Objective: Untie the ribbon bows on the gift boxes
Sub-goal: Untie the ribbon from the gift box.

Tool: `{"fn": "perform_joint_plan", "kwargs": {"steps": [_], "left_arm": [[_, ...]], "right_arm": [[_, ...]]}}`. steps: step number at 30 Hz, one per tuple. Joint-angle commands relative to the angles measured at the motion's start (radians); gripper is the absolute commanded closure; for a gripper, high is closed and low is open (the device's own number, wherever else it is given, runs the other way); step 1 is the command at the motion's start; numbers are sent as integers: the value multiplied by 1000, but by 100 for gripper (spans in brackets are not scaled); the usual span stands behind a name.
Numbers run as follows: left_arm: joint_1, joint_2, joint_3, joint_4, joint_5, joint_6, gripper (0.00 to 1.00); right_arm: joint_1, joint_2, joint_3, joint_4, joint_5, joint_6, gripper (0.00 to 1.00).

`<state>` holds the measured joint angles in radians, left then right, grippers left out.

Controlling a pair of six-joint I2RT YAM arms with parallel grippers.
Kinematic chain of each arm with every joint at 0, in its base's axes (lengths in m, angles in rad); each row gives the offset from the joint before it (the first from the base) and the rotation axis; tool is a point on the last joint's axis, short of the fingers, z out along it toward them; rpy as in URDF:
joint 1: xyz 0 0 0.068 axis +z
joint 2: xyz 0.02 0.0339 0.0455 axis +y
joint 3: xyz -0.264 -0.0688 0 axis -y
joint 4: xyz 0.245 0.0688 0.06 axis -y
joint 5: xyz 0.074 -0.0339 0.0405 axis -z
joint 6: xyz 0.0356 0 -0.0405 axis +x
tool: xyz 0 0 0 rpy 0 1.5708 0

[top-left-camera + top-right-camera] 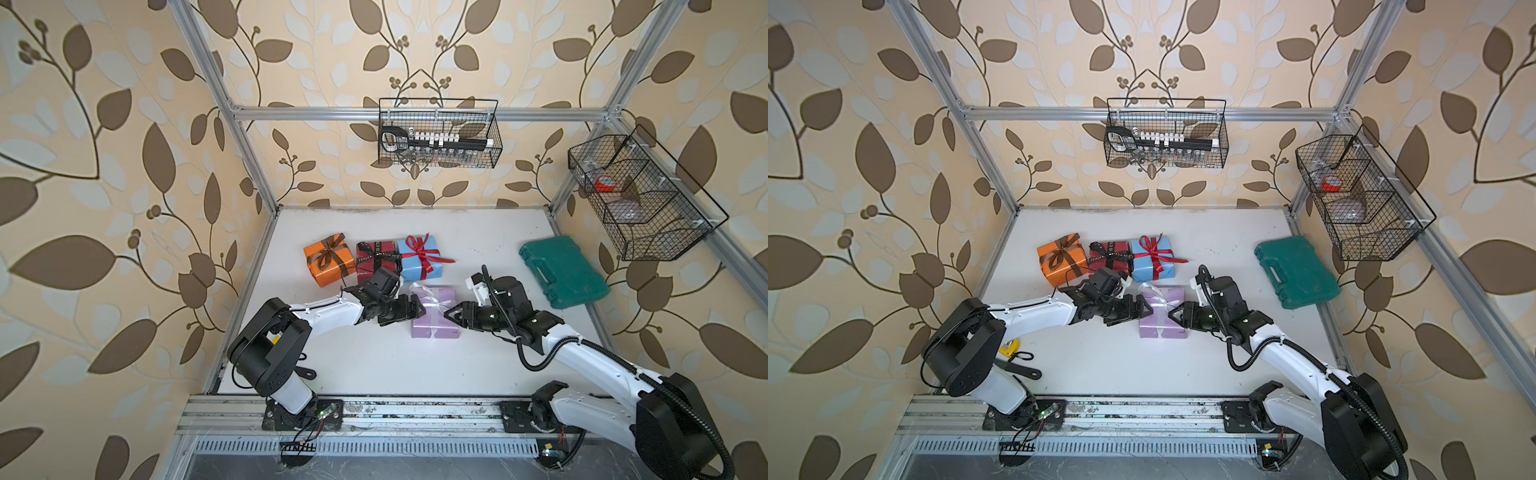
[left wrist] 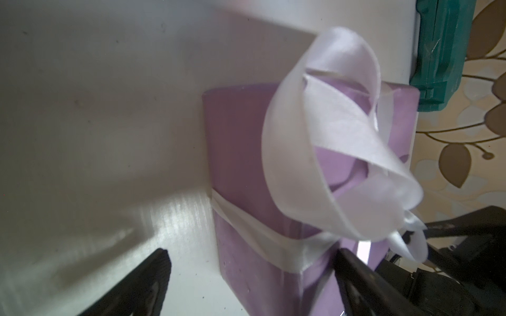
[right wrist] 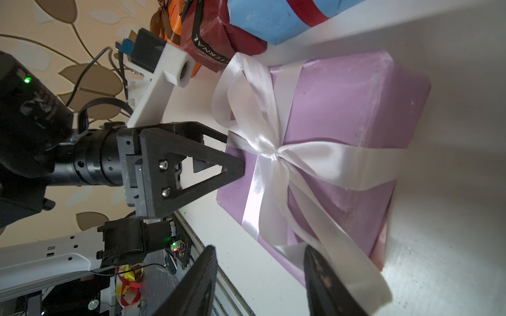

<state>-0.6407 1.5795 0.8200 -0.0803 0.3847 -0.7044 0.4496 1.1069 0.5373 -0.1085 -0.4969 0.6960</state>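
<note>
A lilac gift box [image 1: 436, 322] [image 1: 1163, 322] with a white ribbon bow [image 1: 428, 296] [image 3: 254, 115] stands mid-table. My left gripper [image 1: 419, 309] [image 2: 252, 254] is open at its left side, jaws straddling a ribbon-banded corner of the box [image 2: 238, 136]. My right gripper [image 1: 449, 313] [image 3: 260, 249] is open at the box's right side. A white ribbon tail [image 3: 356, 262] lies along the outside of one of its fingers, with nothing gripped. Behind stand the orange box [image 1: 328, 266] with its brown bow, the dark red box [image 1: 376, 262] with black ribbon and the light blue box [image 1: 419, 259] with its red bow [image 1: 422, 249].
A dark-green plastic case [image 1: 563, 272] lies at the right of the table, near the right arm. Wire baskets hang on the back wall [image 1: 438, 133] and on the right wall [image 1: 640, 199]. The row of three boxes stands close behind the left wrist.
</note>
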Motion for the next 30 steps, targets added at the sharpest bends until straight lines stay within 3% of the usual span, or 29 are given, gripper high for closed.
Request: {"fn": "perform_joint_plan", "kwargs": {"steps": [1,8,10,15,24,30], "left_arm": [[-6,19,-19,-4,-18,14,5],[-16,22,-22,10,-16,1,5],[-17,21,-23,10,-15,-1,5],[-17,5,-26,4,-16,-4,4],[-15,-120,120,-191,-78,83,3],[-12,-72,269,-238,-43,51,5]], "right_arm": [[3,23,-28,50,-6,19,49],[7,63,-19,57,43,11,59],[9,81,-14,59,53,10,67],[10,94,-13,51,64,0,100],[9,77,-12,13,75,-31,100],[9,71,0,-6,71,-48,100]]}}
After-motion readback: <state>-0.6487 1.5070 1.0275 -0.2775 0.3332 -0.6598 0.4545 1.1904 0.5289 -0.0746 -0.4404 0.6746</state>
